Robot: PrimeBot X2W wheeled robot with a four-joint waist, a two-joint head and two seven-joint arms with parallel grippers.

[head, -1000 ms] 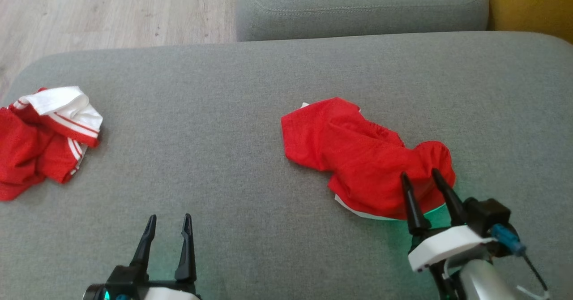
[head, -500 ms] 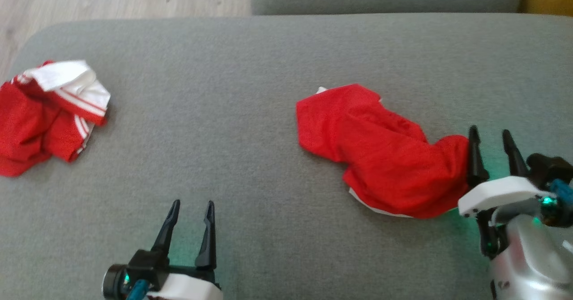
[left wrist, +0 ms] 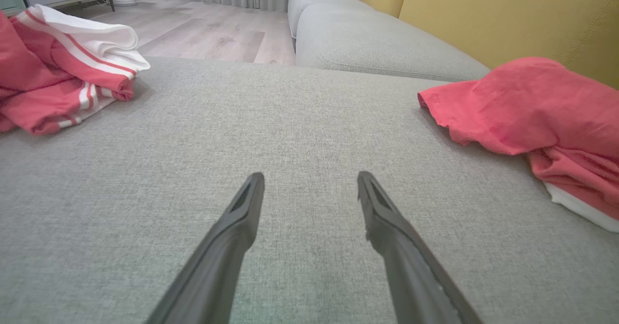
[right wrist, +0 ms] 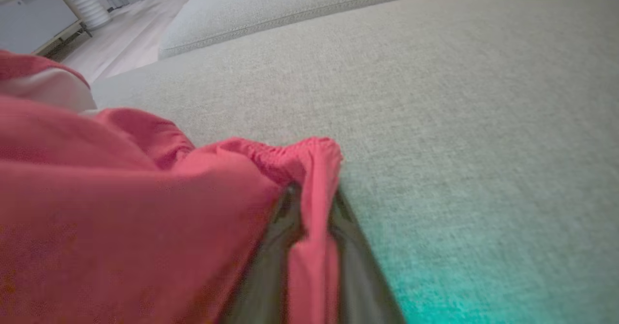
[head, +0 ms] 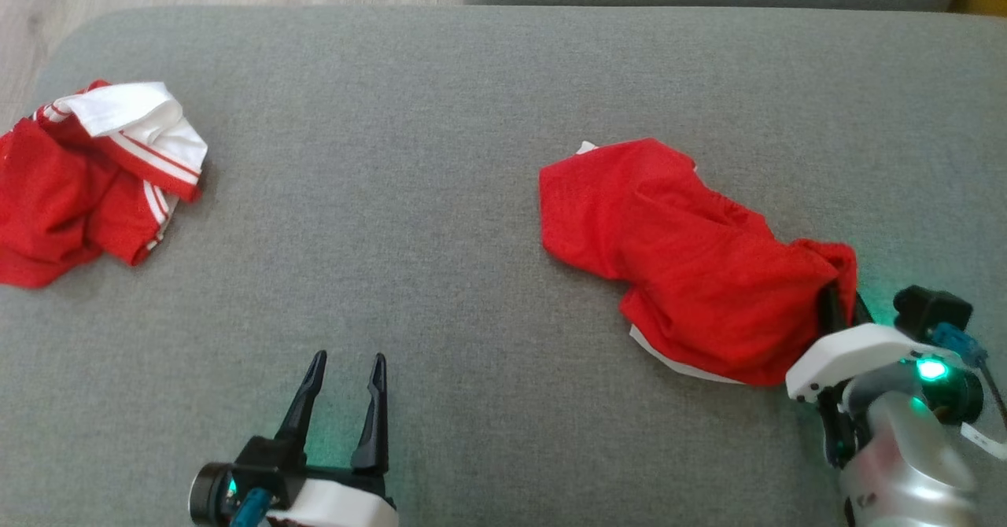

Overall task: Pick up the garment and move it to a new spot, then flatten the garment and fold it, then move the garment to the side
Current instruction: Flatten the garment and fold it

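Right gripper [right wrist: 312,203] fingertips buried under hem of red garment [head: 692,275] in head view. In right wrist view, fingers [right wrist: 353,256] blurred, fold of cloth pinched between them (tips lost in fabric). Red garment cut by right edge in left wrist view. Red-and-white garment [head: 86,189] cut by left edge. Left gripper [head: 348,356] base cut by bottom edge.

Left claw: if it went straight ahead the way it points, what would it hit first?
Likely nothing: the left claw points along bare grey cushion, between the striped garment and the red garment, though its height is unclear.
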